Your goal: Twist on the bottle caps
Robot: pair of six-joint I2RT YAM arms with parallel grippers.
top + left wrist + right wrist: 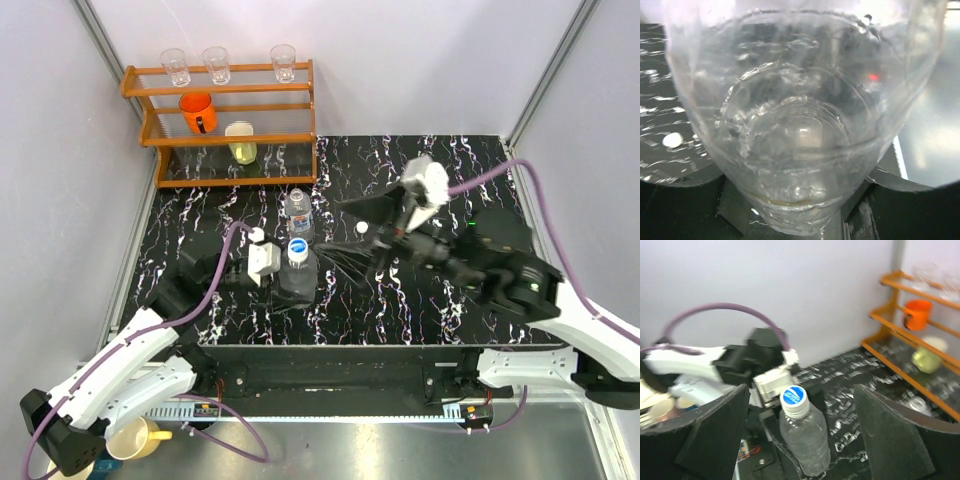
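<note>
My left gripper is shut on the wider clear bottle, which it holds upright well above the table. The bottle fills the left wrist view, between the gripper. A white cap with a blue top sits on its neck, and shows in the right wrist view. My right gripper is open, just right of that bottle, and in its wrist view the fingers stand wide apart on either side of the bottle. The narrower bottle stands behind. A small white cap lies on the table.
An orange wooden rack stands at the back left with three clear glasses on top, an orange cup and a yellow cup. A yellow mug sits off the table at the front left.
</note>
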